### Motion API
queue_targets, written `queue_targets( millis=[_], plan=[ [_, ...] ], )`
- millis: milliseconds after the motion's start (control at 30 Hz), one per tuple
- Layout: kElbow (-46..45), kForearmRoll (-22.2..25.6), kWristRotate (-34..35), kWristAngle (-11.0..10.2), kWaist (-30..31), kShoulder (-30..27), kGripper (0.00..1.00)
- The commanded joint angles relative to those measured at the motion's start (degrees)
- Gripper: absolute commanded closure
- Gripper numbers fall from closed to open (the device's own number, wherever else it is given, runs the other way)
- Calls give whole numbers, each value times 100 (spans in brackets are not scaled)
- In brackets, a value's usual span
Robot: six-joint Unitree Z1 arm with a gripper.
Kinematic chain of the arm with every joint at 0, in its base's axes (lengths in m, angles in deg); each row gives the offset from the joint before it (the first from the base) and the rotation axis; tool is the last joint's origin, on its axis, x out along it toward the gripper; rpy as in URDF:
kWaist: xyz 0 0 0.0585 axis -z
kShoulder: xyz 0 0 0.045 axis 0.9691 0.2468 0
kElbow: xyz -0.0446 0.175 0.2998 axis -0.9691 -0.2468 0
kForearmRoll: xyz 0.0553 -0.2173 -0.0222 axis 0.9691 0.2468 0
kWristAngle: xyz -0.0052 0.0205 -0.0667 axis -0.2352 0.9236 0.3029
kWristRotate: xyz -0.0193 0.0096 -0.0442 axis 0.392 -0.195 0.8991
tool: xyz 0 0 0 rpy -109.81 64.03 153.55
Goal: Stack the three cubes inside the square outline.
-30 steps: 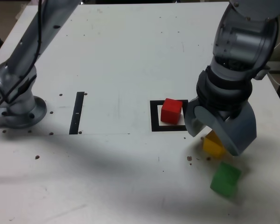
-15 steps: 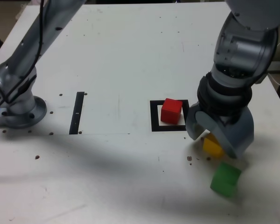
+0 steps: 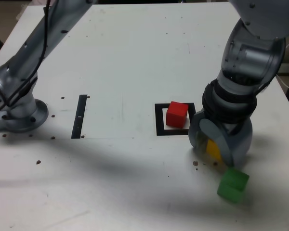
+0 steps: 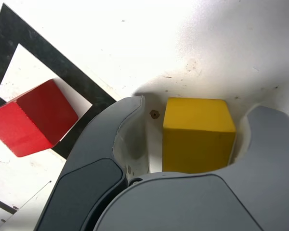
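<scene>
The arm (image 3: 245, 57) reaches down at a tilt, fingers (image 4: 131, 139) apart around the yellow cube (image 4: 197, 137), a gap showing on one side.

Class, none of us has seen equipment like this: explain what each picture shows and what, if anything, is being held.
The machine is a single robot arm; its tool is the two-fingered grasping end. One picture comes from a camera off the arm, overlooking the white table. The other comes from the arm's wrist, looking down past the fingers.

On the table lie a red cube inside a black square outline, a green cube and a straight black strip. A yellow cube sits between the open fingers, not yet gripped.
</scene>
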Motion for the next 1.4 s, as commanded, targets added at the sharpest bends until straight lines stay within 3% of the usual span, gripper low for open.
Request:
queue_targets(
  millis=[0, 200, 400, 600, 833, 1067, 1367],
  plan=[
    [44, 18, 25, 17, -8, 3, 55],
    [123, 85, 44, 48, -8, 4, 67],
    [190, 168, 44, 54, -8, -8, 72],
    [252, 356, 77, 7, -17, -195, 73],
    [-8, 582, 321, -162, -182, -955, 72],
    [-833, 506, 489, -118, -681, -1600, 72],
    [-1550, 125, 691, 92, -1034, -1821, 72]
  ],
)
